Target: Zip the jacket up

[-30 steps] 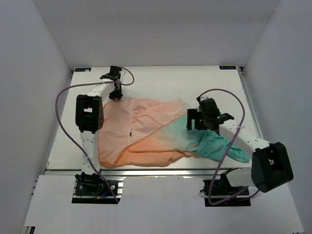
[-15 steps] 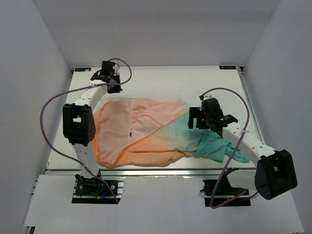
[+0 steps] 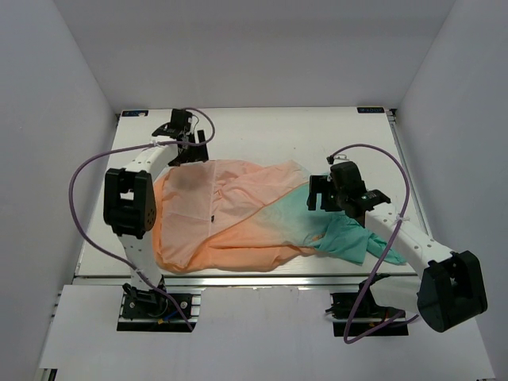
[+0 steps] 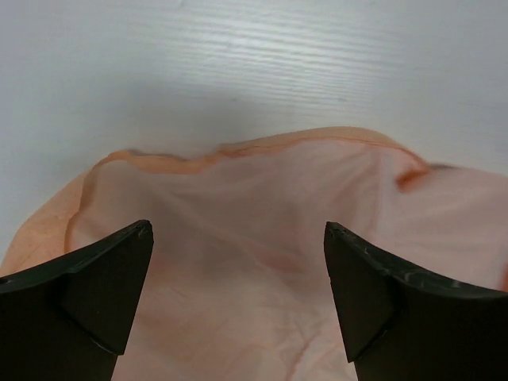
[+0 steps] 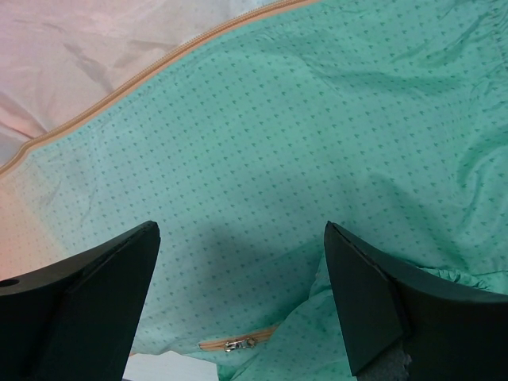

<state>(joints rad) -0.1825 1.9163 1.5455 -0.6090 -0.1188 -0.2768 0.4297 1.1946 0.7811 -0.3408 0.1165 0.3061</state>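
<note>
A thin jacket (image 3: 238,214) is spread, rumpled, on a white surface (image 3: 278,135). The left fingers (image 4: 87,294) are held wide apart, empty, with its peach edge just beyond them. The right fingers (image 5: 87,286) are spread wide over teal cloth, with a zipper pull (image 5: 232,344) seen low between them.

I am working in a robot lab test cell, not a lived-in room. A white table (image 3: 270,135) is boxed in by plain white panels (image 3: 48,159) on the left, far and right sides. Two white-and-black robot arms (image 3: 127,202) are bolted to a metal rail (image 3: 262,278) along the near edge. Purple cables (image 3: 71,181) loop loosely from the arms down to their bases.
</note>
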